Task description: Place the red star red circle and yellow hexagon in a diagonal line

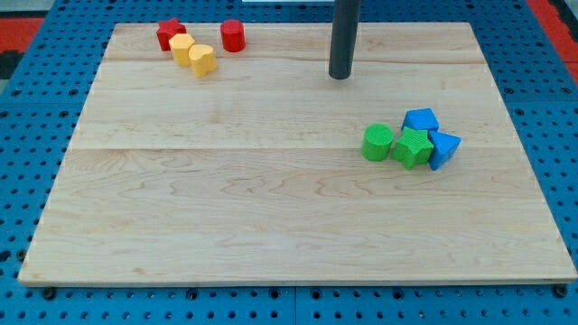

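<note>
The red star (168,33) lies near the board's top left. The yellow hexagon (182,49) touches its lower right side, and a second yellow block (202,60), rounded, touches the hexagon. The red circle (233,35) stands apart, a little to the right of them. My tip (340,76) rests on the board at the upper middle, well to the right of the red circle and above the green and blue blocks. It touches no block.
A green cylinder (378,143), a green star (412,147) and two blue blocks (421,121) (443,149) cluster at the right middle. The wooden board (271,208) lies on a blue pegboard surface.
</note>
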